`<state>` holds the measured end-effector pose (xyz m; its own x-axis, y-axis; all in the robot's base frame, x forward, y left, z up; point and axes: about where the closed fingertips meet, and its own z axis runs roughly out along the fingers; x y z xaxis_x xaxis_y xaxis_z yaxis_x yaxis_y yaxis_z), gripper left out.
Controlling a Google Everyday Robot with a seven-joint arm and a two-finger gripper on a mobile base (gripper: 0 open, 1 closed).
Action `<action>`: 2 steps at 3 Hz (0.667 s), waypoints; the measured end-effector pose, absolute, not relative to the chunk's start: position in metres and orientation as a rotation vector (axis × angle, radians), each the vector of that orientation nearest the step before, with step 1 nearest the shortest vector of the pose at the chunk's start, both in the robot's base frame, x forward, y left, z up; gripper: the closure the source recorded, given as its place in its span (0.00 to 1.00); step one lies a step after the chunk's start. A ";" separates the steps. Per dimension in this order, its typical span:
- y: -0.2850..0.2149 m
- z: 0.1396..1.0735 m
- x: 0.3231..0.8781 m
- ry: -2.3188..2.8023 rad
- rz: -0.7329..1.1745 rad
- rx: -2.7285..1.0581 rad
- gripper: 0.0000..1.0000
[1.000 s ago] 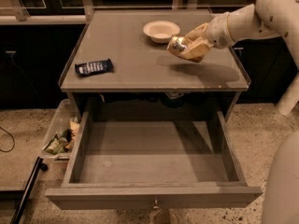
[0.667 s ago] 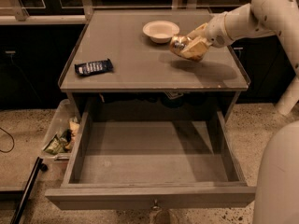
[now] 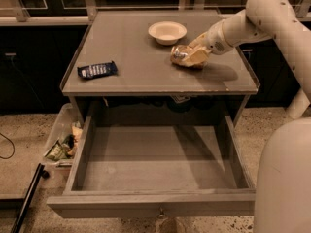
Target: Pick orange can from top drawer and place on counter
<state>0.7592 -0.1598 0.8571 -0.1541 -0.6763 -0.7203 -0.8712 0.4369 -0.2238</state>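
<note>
Below the counter (image 3: pixel 146 67), the top drawer (image 3: pixel 146 198) stands pulled fully out toward the camera, a wide shallow grey box with low sides and a small centre knob (image 3: pixel 160 211) on its front panel; its inside shows only the plain flat bottom, partly shaded by the cabinet above. At the back of the counter, right of centre, sits a pale round bowl (image 3: pixel 156 32), upright, showing only its own smooth interior. On the floor to the left of the drawer lies a pale bin (image 3: pixel 59 125) holding a jumble of crumpled packets (image 3: pixel 63 149). A dark blue snack-bar wrapper (image 3: pixel 97 70) lies flat near the counter's left edge, well apart from the bowl.

The orange can (image 3: pixel 179 52) is on the right half of the counter, just in front of and to the right of the bowl, tipped onto its side with the silvery metal end facing left and the orange-brown and gold label behind it. The gripper (image 3: pixel 189 57) is clamped around the can's body, its white arm (image 3: pixel 243 23) reaching in from the upper right. Whether the can touches the counter cannot be told, though a dark shadow spreads on the surface just right of it
</note>
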 end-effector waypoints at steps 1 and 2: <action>-0.160 0.860 0.759 1.900 0.312 -1.308 0.81; -0.160 0.860 0.759 1.900 0.312 -1.308 0.57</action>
